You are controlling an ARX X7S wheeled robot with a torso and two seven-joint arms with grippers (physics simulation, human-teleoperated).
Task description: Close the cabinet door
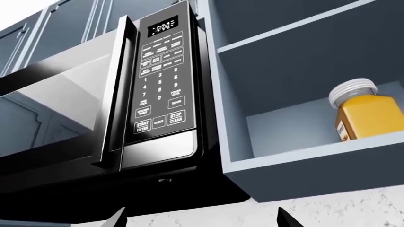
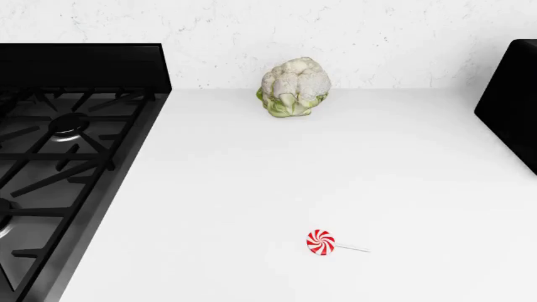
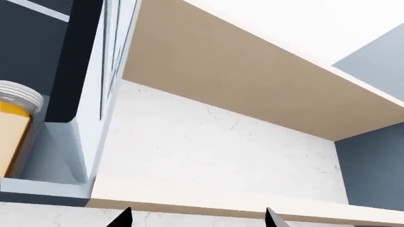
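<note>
The blue upper cabinet (image 1: 235,137) stands open beside the microwave, its two shelves bare to view. A yellow jar (image 1: 366,113) with a pale lid sits on the lower shelf. In the right wrist view the cabinet door (image 3: 117,56) is swung out and seen almost edge-on, beside the same jar (image 3: 16,127). My left gripper (image 1: 203,220) is open below the cabinet's bottom edge, nothing between its fingertips (image 1: 117,220). My right gripper (image 3: 198,220) is open too, below the door and apart from it. Neither gripper shows in the head view.
A black over-range microwave (image 1: 158,85) hangs left of the cabinet. Tan underside of a neighbouring cabinet (image 3: 252,90) lies past the door. Below, a stove (image 2: 67,157), a cauliflower (image 2: 293,87), a lollipop (image 2: 321,241) and a black appliance (image 2: 514,100) sit on the white counter (image 2: 251,189).
</note>
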